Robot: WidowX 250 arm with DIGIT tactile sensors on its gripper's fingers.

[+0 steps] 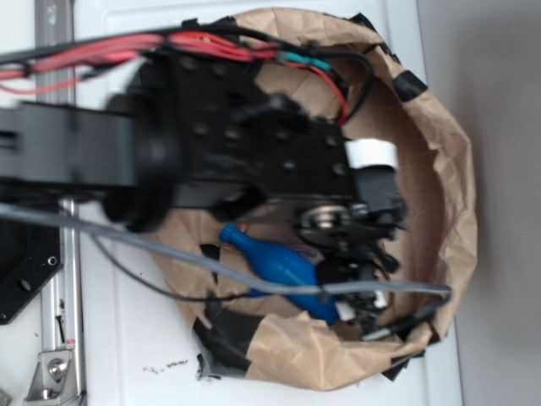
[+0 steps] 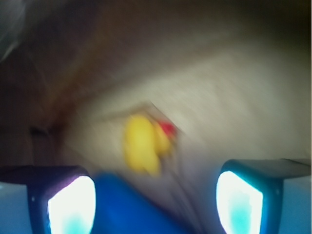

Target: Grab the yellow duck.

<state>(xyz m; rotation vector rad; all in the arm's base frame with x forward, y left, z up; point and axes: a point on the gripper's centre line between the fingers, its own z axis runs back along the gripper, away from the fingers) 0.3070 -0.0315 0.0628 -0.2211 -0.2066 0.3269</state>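
In the blurred wrist view the yellow duck (image 2: 142, 144) with a red-orange beak lies on the pale floor ahead, a little left of centre. My gripper (image 2: 155, 207) is open, its two fingers (image 2: 70, 204) wide apart at the bottom corners, with nothing between them but the blue bottle (image 2: 131, 209) lying below. In the exterior view the gripper (image 1: 365, 283) reaches down into the brown paper bin (image 1: 452, 220) over the blue bottle (image 1: 275, 266). The duck is hidden there behind the arm.
The brown paper wall rings the bin, taped in black at its edges (image 1: 224, 334). A grey cable (image 1: 169, 251) crosses in front. A metal rail (image 1: 59, 338) runs along the left of the white table.
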